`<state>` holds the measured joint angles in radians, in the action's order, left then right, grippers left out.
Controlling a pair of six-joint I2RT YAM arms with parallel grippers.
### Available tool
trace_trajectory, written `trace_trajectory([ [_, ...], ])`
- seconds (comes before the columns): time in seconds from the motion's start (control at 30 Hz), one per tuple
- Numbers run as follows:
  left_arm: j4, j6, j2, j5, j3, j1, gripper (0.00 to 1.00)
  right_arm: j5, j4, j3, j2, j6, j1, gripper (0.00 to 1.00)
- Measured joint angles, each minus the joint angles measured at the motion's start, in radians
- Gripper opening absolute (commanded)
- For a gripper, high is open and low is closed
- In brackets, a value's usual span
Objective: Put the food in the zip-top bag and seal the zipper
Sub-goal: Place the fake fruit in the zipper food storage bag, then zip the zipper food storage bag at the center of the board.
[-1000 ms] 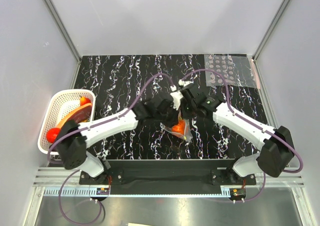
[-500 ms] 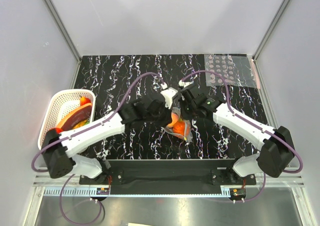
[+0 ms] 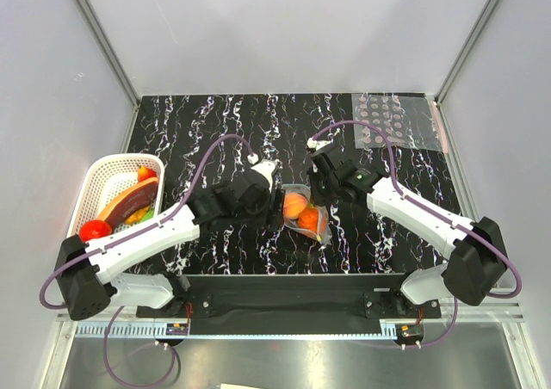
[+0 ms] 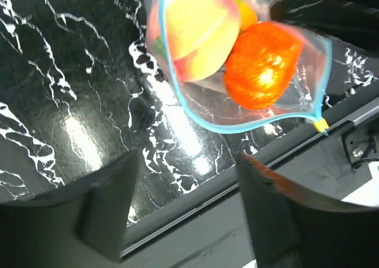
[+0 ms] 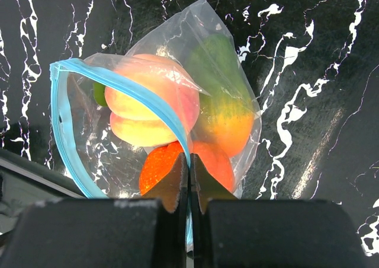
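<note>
The clear zip-top bag [image 3: 312, 231] [image 5: 195, 37] lies mid-table with its mouth gaping. Inside it sits the food: a peach-pink fruit [image 3: 294, 205] [image 4: 198, 31] [image 5: 151, 111], an orange one [image 3: 308, 220] [image 4: 263, 63] [image 5: 157, 167] and a green-and-orange one [image 4: 240, 7] [image 5: 228, 117]. The light blue zipper [image 4: 237, 127] [image 5: 148, 96] curves around the open mouth. My right gripper [image 3: 317, 187] [image 5: 189, 161] is shut on the zipper edge, holding one side of the mouth up. My left gripper [image 3: 275, 205] [image 4: 188, 158] stands open just left of the bag, with nothing between its fingers.
A white basket [image 3: 83, 195] at the left edge holds a red tomato [image 3: 93, 230] and other toy food. A clear sheet with grey dots [image 3: 396, 122] lies at the back right. The table's front edge [image 4: 237, 179] runs just below the bag.
My left gripper has opened and drawn back to the left, away from the bag's mouth. The peach-pink fruit now rests in the bag. The right gripper has kept its hold.
</note>
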<state>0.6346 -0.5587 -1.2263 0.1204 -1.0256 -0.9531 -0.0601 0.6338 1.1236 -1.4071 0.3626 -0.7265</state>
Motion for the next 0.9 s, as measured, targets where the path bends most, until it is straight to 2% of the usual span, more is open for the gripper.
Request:
trace_trajectory([
  [0.07, -0.011, -0.020, 0.000, -0.002, 0.014, 0.006, 0.74, 0.000, 0.000, 0.002, 0.000, 0.000, 0.000, 0.00],
  [0.23, -0.121, -0.072, 0.000, -0.044, 0.070, 0.066, 0.65, 0.001, 0.000, 0.002, 0.000, 0.000, 0.000, 0.00],
  [0.4, -0.238, -0.139, -0.019, -0.104, 0.140, 0.126, 0.60, 0.002, 0.000, 0.002, 0.000, 0.000, 0.000, 0.00],
  [0.53, -0.310, -0.179, -0.080, -0.153, 0.145, 0.127, 0.40, 0.002, 0.000, 0.002, 0.000, 0.000, 0.000, 0.00],
  [0.67, -0.390, -0.208, -0.132, -0.198, 0.145, 0.127, 0.00, 0.002, 0.000, 0.002, 0.000, 0.000, 0.000, 0.00],
  [0.9, -0.420, -0.225, -0.149, -0.225, 0.126, 0.127, 0.00, 0.033, 0.008, 0.011, 0.002, 0.003, -0.005, 0.00],
])
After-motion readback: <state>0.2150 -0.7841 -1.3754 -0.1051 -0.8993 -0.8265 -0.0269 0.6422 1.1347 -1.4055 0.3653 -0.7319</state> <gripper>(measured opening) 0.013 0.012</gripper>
